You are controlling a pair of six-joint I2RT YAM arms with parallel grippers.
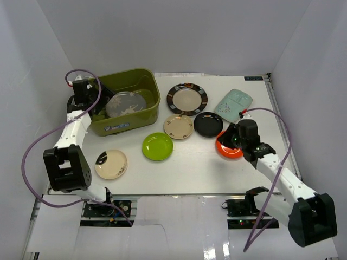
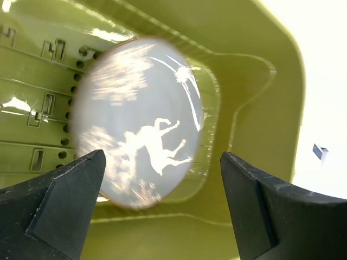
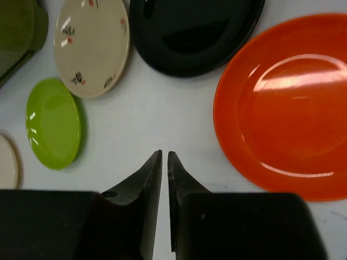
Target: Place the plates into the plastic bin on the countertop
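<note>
Spread wide over the plastic bin: left gripper, grey patterned plate lying blurred inside, lower rim hidden. Pressed together above the counter: right gripper, beside the orange-red plate, cropped at the frame edge.

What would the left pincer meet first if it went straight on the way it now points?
Probably the grey patterned plate inside the plastic bin; it sits right ahead of the open left pincer.

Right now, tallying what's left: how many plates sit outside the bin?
7: black-rimmed cream plate and mint dish farthest back; flowered beige plate and black plate mid-table; orange plate by the right gripper; lime plate; second beige plate nearest left. None seem hidden.
</note>
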